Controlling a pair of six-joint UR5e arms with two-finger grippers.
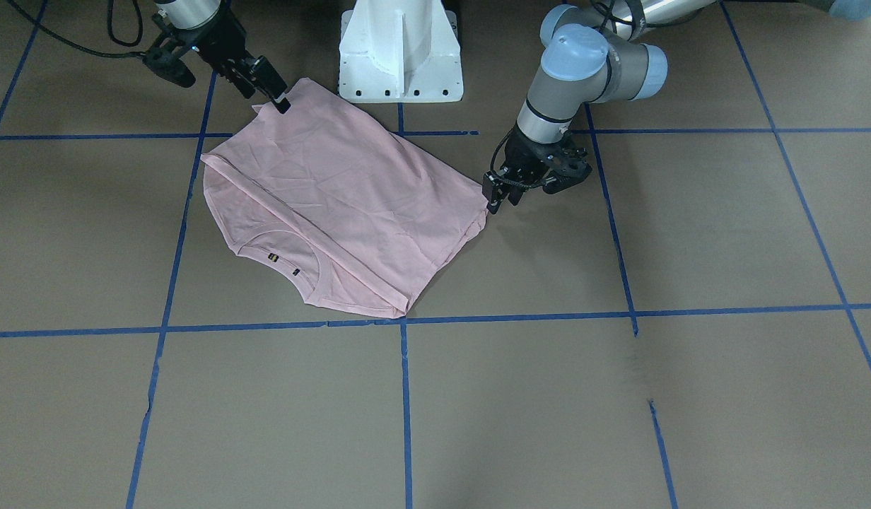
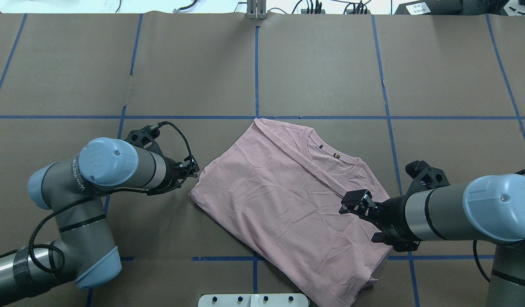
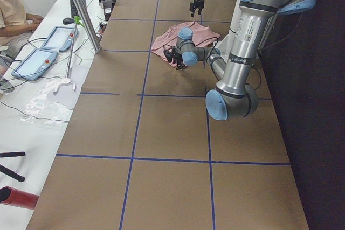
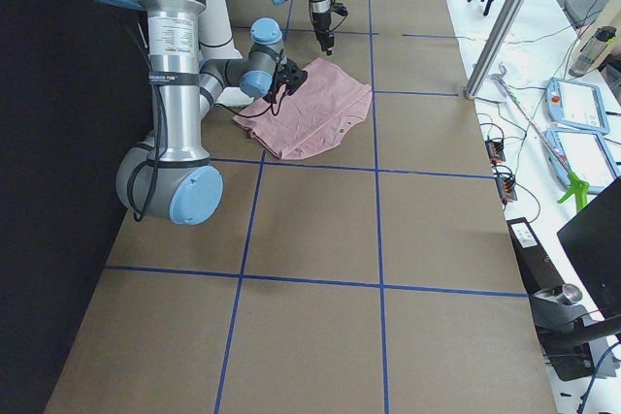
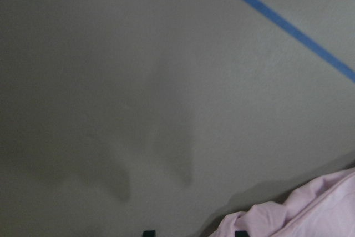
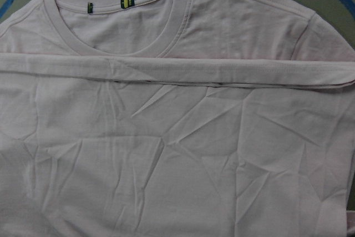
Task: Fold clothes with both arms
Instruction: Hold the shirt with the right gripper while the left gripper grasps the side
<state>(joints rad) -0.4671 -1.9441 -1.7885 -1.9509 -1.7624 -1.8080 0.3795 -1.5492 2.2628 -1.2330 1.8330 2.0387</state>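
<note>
The pale pink T-shirt (image 1: 351, 198) lies on the brown table, its lower half folded up to just below the ribbed collar (image 2: 330, 160). No print shows. My left gripper (image 2: 193, 167) is open and low over the bare table, right beside the shirt's side edge (image 5: 299, 215); it also shows in the front view (image 1: 498, 200). My right gripper (image 2: 355, 204) looks open and hovers over the shirt's other side, holding nothing; in the front view (image 1: 278, 99) it is near a shirt corner. The right wrist view shows the folded shirt (image 6: 177, 165) from above, with no fingers in it.
The white pedestal base (image 1: 400, 56) stands just behind the shirt. Blue tape lines (image 2: 256, 72) grid the table. An operator (image 3: 13, 4) sits at a side bench with tablets (image 3: 35, 60), off the table's far long edge.
</note>
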